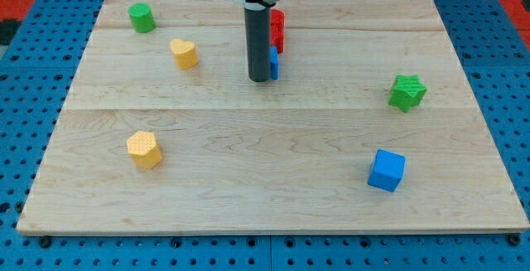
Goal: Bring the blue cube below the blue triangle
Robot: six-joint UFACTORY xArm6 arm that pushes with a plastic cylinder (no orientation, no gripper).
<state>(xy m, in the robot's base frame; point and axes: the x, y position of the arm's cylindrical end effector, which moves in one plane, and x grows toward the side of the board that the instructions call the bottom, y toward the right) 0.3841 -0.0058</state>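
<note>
The blue cube (387,170) lies far from my tip (259,79), toward the view's lower right, well apart. The blue triangle (273,62) sits just at the tip's right side, half hidden by the rod, with a red block (277,30) right above it. The arm carries no gripper, only the rod.

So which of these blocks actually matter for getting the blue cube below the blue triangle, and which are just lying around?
Job: blue cube; blue triangle, mostly hidden behind the rod; my tip, just left of that triangle.

Lying about: red block, green cylinder, green star, yellow heart, yellow hexagon.
</note>
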